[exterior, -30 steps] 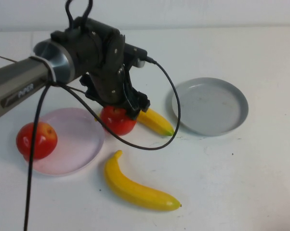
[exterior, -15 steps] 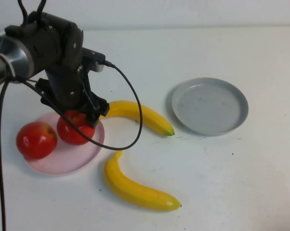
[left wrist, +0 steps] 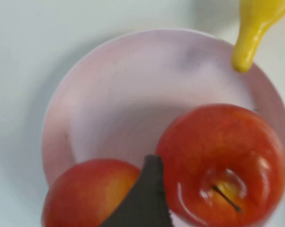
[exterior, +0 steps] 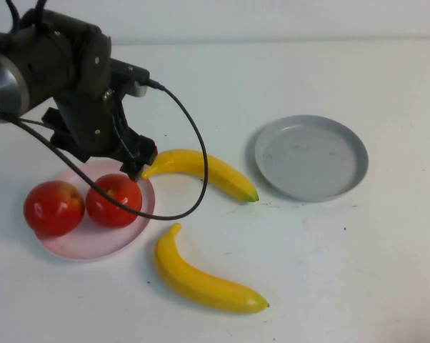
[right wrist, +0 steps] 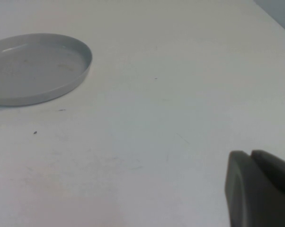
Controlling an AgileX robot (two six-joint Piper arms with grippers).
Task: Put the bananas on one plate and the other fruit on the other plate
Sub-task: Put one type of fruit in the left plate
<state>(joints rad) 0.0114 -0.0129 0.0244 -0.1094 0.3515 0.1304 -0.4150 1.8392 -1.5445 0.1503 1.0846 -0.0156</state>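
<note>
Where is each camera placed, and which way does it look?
High view: raised, angled down at the table; shows the left gripper open above the pink plate.
Left wrist view: on the left arm, looking down at two apples on the pink plate; one dark finger shows.
Right wrist view: low over the table, facing the grey plate; the right gripper is shut.
High and left wrist views share apples and pink plate.

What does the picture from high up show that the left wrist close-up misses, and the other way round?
Of these two, only the high view shows the round grey plate, the whole two curved yellow bananas, and the left gripper above the round pale pink plate. Only the left wrist view shows one apple's stem dimple. Both show two glossy red apples on the pink plate. The right gripper, shut, appears in neither.
</note>
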